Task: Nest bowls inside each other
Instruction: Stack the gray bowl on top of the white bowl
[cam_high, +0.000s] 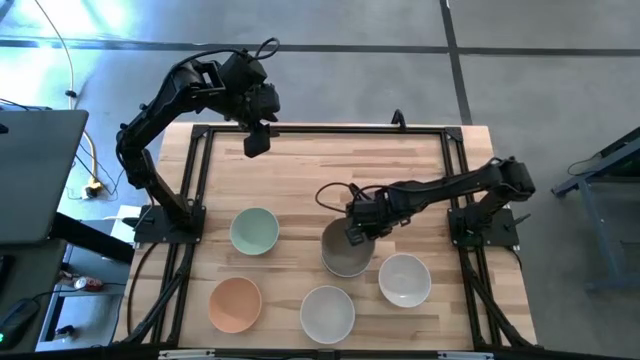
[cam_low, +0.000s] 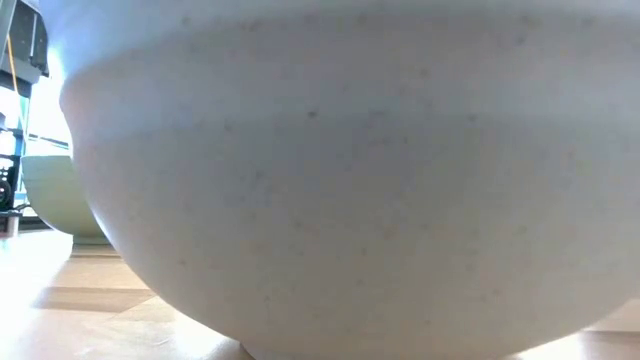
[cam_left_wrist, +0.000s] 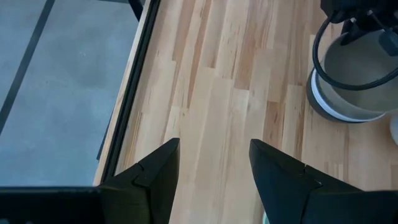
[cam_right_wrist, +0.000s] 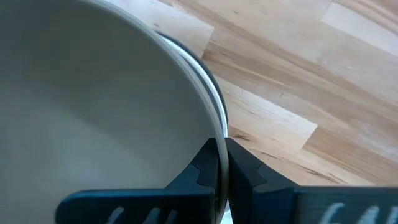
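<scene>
We find the right gripper (cam_high: 354, 236) near the middle of the table (cam_high: 330, 160), set on the far rim of a nested stack of bowls (cam_high: 347, 250). In the right wrist view its two fingers (cam_right_wrist: 211, 163) stand together, clamped on the thin wall of the top bowl (cam_right_wrist: 93, 112), a pale grey-white one; directly below that rim we see the edges of at least two further bowls, one white and one dark. The left wrist view shows the same stack (cam_left_wrist: 351, 81) with a white band and a dark band under the top bowl. The left gripper (cam_high: 257, 140) hangs above the table's far edge, toward the far left corner, with its jaws apart and nothing between them; its fingers (cam_left_wrist: 155, 180) frame bare wood. Four bowls stand singly. The mint green bowl (cam_high: 254, 231) sits left of centre. The peach-orange bowl (cam_high: 235, 304) lies at the near edge toward the near left corner. A grey bowl (cam_high: 328, 313) rests at the middle of the near edge, and a white bowl (cam_high: 405, 279) stands just beside the stack on the right-hand side, toward the near edge. In the low view one pale bowl (cam_low: 350, 180) fills nearly the whole frame, with the green bowl (cam_low: 55, 195) behind it.
</scene>
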